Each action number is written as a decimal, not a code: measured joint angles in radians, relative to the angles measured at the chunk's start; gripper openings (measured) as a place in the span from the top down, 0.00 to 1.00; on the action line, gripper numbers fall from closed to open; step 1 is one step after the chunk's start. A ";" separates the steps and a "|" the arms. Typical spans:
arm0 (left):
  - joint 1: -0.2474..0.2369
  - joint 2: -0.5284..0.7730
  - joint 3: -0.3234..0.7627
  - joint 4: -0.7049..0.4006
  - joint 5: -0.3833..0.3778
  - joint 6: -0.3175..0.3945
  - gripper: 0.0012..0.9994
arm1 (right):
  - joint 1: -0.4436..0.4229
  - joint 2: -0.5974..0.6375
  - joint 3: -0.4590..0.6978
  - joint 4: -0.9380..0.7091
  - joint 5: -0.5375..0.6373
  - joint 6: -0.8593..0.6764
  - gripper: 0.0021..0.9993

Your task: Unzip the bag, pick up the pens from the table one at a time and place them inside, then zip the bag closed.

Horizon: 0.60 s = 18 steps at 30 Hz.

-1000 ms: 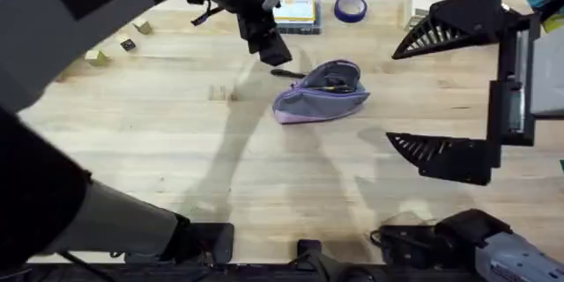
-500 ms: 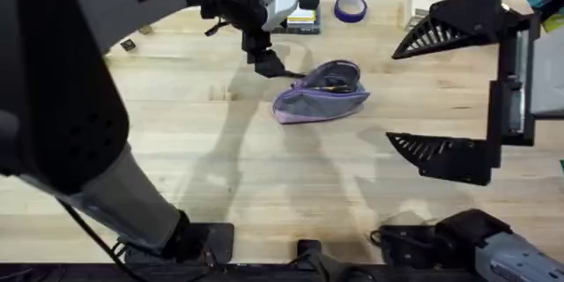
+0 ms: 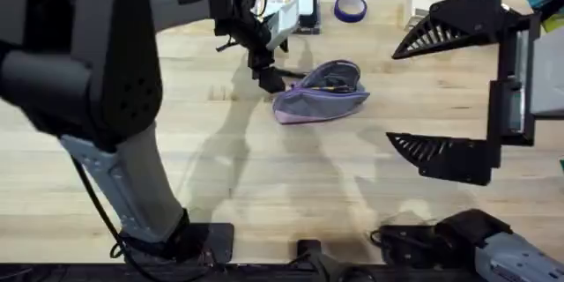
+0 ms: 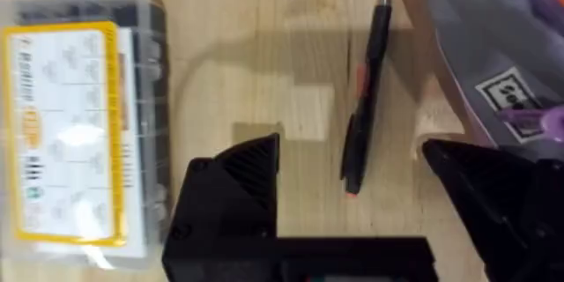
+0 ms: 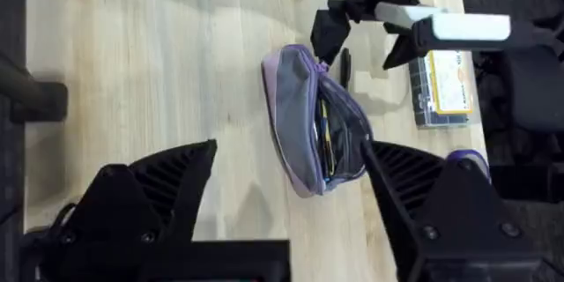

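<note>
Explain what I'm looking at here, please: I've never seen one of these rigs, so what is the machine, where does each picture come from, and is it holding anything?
These are two robot arms at a wooden table. One picture looks down from above; the other two come from cameras on each wrist, with that arm's own fingers along the bottom edge.

On the table lies a lavender pouch, unzipped, with an orange pen already inside. A black pen lies on the wood beside it. Farther back sit a clear yellow-labelled box and a roll of blue tape.

The left gripper hangs open just over the black pen, one finger on each side, not yet gripping it. The right gripper is open too, holding nothing, away from the pouch.
</note>
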 joint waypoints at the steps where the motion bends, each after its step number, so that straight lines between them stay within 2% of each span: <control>1: 0.000 0.012 0.000 0.000 0.004 -0.008 0.01 | 0.000 0.000 0.000 0.000 0.000 0.000 0.00; 6: 0.006 0.047 0.006 0.000 0.043 -0.074 0.01 | 0.000 0.000 0.000 0.000 0.000 0.000 0.00; 12: 0.013 0.074 0.019 -0.004 0.073 -0.198 0.01 | 0.000 0.000 0.000 0.000 0.000 0.000 0.00; 18: 0.013 0.076 0.022 -0.008 0.071 -0.233 0.01 | 0.000 0.000 0.000 0.000 0.000 0.000 0.00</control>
